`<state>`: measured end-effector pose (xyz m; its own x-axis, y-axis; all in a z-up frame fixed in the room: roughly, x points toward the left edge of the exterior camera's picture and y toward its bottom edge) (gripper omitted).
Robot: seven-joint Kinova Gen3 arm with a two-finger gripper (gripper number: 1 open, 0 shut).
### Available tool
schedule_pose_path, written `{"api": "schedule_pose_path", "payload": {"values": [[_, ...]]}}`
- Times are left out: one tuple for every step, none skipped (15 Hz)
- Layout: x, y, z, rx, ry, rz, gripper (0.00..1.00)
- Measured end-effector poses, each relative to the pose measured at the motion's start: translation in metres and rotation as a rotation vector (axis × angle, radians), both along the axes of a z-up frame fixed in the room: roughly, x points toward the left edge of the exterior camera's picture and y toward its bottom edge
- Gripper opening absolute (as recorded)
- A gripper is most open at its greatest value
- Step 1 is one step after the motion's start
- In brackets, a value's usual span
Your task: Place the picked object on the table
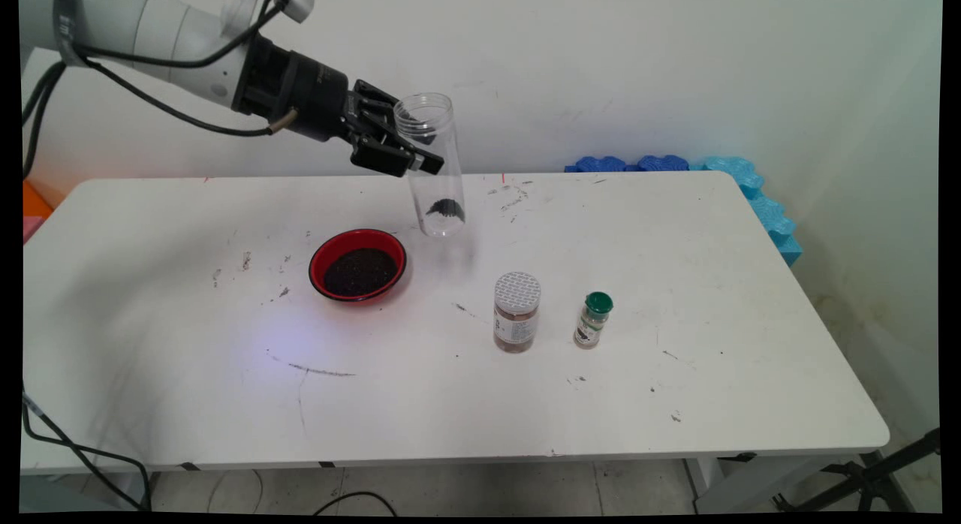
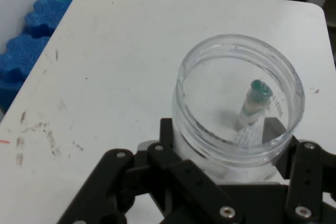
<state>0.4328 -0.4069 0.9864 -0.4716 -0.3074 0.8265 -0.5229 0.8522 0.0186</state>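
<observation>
table [image 1: 676,231]: white, scuffed | on it: red bowl [image 1: 358,265], silver-lidded jar [image 1: 516,311], green-capped bottle [image 1: 594,320]

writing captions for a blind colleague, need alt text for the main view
A black two-finger gripper on a white arm holds a tall, clear, open-topped plastic jar upright above a white table, a little dark material at its bottom. On the table stand a red bowl of dark granules, a white-lidded brown spice jar and a small green-capped bottle.

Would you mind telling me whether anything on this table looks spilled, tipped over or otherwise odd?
Nothing looks spilled or tipped. The gripper holds a clear jar upright above the table, a little dark material at its bottom. The red bowl of dark grains, the brown spice jar and the green-capped bottle all stand upright. Only scuff marks mar the tabletop.
</observation>
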Motion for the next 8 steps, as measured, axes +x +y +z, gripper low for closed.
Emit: {"api": "schedule_pose_path", "payload": {"values": [[-0.001, 0.0, -0.002, -0.004, -0.001, -0.003, 0.0], [-0.002, 0.001, -0.005, -0.006, -0.001, -0.006, 0.0], [-0.002, 0.002, -0.009, -0.008, -0.001, -0.009, 0.0], [-0.003, 0.002, -0.013, -0.01, -0.002, -0.013, 0.0], [-0.004, 0.003, -0.018, -0.012, -0.003, -0.015, 0.0], [-0.004, 0.003, -0.022, -0.013, -0.004, -0.017, 0.0], [-0.004, 0.004, -0.027, -0.014, -0.005, -0.017, 0.0], [-0.004, 0.004, -0.032, -0.014, -0.006, -0.015, 0.0]]}}
